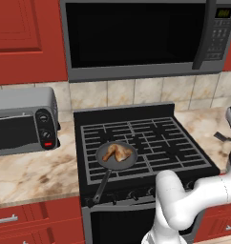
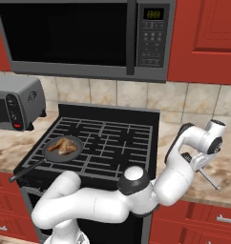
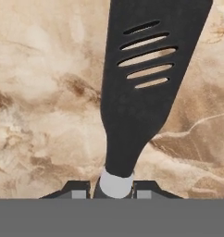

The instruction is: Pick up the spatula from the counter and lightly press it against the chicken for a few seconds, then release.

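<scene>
One claw (image 3: 115,191) clamps spatula (image 3: 137,102) on counter (image 3: 40,92).

Chicken (image 1: 118,153) lies in pan (image 1: 115,165) on stove (image 1: 158,138).

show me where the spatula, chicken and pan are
spatula (image 3: 132,111): hand view, on the black blade just below its slots
chicken (image 1: 117,152): left base view, middle of the meat
pan (image 1: 116,165): left base view, bare floor in front of the chicken
</scene>
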Available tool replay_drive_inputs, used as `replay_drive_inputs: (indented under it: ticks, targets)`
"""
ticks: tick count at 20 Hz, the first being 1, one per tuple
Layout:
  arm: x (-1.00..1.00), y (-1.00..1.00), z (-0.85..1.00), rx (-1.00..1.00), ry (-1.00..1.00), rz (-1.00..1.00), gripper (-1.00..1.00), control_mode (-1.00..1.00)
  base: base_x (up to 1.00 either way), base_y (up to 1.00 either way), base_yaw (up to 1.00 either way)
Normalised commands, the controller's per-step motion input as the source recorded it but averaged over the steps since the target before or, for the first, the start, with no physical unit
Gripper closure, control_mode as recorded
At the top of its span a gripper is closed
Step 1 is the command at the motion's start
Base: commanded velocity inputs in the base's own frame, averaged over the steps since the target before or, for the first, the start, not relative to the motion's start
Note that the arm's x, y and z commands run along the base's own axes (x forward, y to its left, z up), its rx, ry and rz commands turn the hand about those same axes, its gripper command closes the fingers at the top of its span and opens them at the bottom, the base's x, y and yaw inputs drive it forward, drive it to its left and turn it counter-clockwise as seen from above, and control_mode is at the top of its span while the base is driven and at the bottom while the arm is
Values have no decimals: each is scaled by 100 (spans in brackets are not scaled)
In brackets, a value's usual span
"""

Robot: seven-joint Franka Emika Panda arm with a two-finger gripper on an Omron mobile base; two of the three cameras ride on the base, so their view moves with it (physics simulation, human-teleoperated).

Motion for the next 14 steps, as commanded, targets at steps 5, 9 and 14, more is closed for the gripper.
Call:
replay_drive_inputs:
  ticks: [5,9,14]
  targets:
    - [-1,0,21,0,-2,4,100,-100,0,0,0]
    - [-15,1,25,0,-6,6,100,-100,0,0,0]
    - [-27,28,3,0,-6,5,100,-100,0,0,0]
